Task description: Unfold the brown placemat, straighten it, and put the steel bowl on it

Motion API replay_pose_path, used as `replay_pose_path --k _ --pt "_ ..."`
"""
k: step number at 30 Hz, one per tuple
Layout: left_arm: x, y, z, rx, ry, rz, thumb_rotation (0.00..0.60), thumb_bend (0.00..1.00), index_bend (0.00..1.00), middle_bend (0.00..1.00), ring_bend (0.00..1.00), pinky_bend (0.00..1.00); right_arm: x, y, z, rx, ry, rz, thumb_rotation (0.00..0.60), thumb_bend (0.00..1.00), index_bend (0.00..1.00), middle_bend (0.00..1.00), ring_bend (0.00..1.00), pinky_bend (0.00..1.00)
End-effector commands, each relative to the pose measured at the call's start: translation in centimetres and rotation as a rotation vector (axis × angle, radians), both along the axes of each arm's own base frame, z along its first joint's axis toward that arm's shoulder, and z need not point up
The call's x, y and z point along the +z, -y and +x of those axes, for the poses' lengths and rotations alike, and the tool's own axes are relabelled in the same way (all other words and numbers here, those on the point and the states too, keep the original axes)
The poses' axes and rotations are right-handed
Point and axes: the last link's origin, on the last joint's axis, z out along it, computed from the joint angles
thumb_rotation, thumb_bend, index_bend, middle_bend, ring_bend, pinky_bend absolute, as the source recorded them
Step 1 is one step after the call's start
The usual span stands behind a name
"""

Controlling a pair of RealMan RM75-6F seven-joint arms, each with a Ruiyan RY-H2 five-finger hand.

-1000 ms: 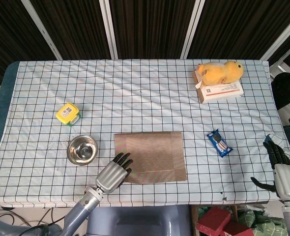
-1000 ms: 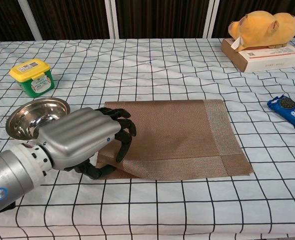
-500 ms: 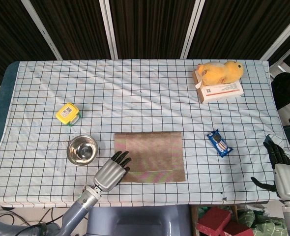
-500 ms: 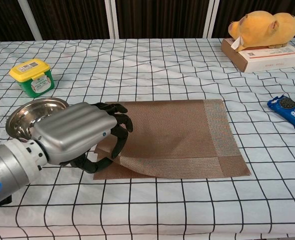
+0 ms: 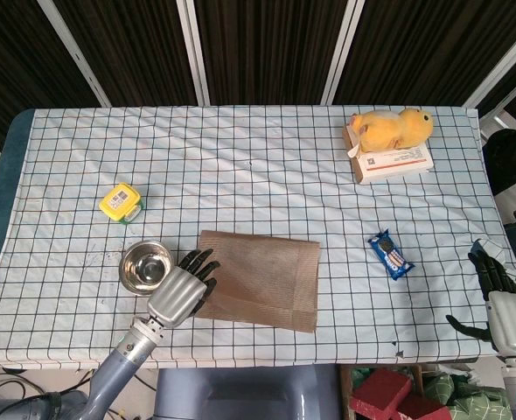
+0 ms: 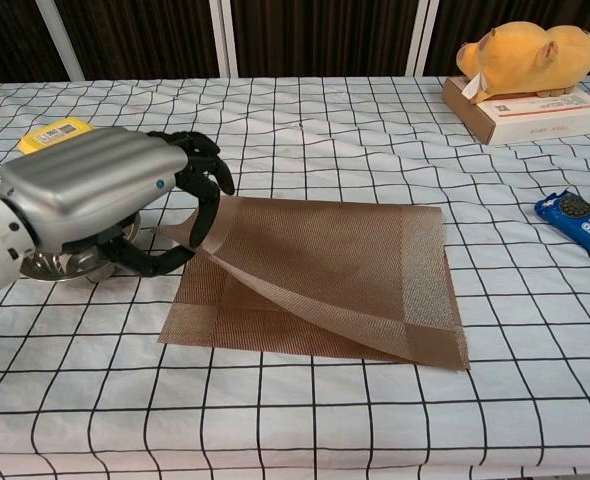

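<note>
The brown placemat (image 5: pixel 262 280) (image 6: pixel 325 270) lies folded near the table's front edge, skewed to the grid. My left hand (image 5: pixel 181 289) (image 6: pixel 105 200) pinches the upper layer's left corner and holds it raised off the lower layer. The steel bowl (image 5: pixel 144 265) sits just left of the mat; in the chest view only a bit of the bowl's rim (image 6: pixel 60 265) shows under the hand. My right hand (image 5: pixel 503 306) hangs off the table's right edge, fingers apart, holding nothing.
A yellow-lidded green tub (image 5: pixel 122 202) (image 6: pixel 55 132) stands behind the bowl. A blue cookie packet (image 5: pixel 390 255) (image 6: pixel 580 222) lies right of the mat. A yellow plush (image 5: pixel 391 127) (image 6: pixel 525 50) rests on a box (image 5: pixel 398 162) (image 6: pixel 535 115) at the back right.
My left hand has risen and shifted left toward the bowl, taking the mat's upper corner with it. The mat has twisted on the cloth. The right hand has not moved.
</note>
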Motion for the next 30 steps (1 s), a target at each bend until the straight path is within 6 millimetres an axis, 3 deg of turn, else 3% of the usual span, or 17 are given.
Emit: replay_pose_path --k 1,7,15,23,30 --pt "0.8 -1.6 1.1 0.033 0.042 0.016 0.6 0.44 0.61 0.24 0.08 0.16 0.0 0.0 0.0 -0.003 0.005 0.0 0.6 0.08 0.0 0.0 0.0 0.16" --pt "1.7 -4.8 3.4 0.05 0.069 0.057 0.6 0.44 0.61 0.24 0.08 0.16 0.0 0.1 0.0 -0.014 0.022 0.001 0.6 0.08 0.0 0.0 0.0 0.16" --pt "1.9 -10.6 5.7 0.172 0.081 0.106 0.6 0.43 0.6 0.24 0.08 0.16 0.2 0.2 -0.1 -0.034 0.062 -0.002 0.6 0.08 0.0 0.0 0.0 0.16" --pt "2.7 -17.6 7.4 0.281 0.077 0.208 0.6 0.43 0.6 0.24 0.08 0.16 0.4 0.5 -0.4 -0.067 0.09 -0.002 0.6 0.08 0.0 0.0 0.0 0.16" --pt "3.4 -22.3 8.2 0.364 0.061 0.273 0.6 0.42 0.59 0.24 0.08 0.16 0.4 0.6 -0.4 -0.08 0.094 0.006 0.6 0.08 0.0 0.0 0.0 0.16"
